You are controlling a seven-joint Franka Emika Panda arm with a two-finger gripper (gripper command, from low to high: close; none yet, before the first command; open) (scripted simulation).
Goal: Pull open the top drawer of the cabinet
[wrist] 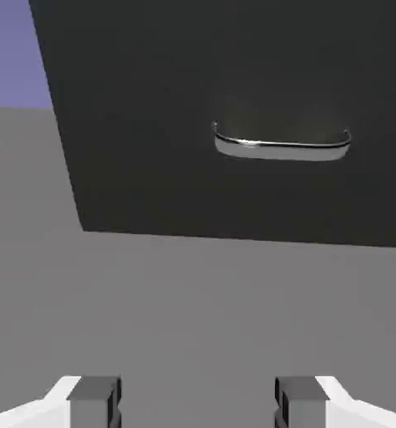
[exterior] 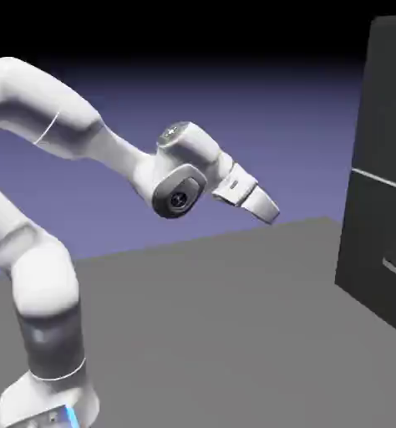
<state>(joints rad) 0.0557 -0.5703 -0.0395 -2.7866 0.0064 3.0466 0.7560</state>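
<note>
Pincer [exterior: 268, 209] apart, well short of the cabinet [exterior: 385, 167].
Top drawer [exterior: 389, 100] cut off at right edge; handle [wrist: 281, 146] shows on lower panel.

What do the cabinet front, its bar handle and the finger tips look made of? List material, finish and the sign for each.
Cabinet: matte charcoal, maybe painted wood or metal; flat, no glare or grain, so it stays open.
Bar handle: polished metal, likely; bright highlights run along its grey bar.
Gripper finger tips: dull grey, perhaps rubber or plastic; no shine, set against glossy white housing.
</note>
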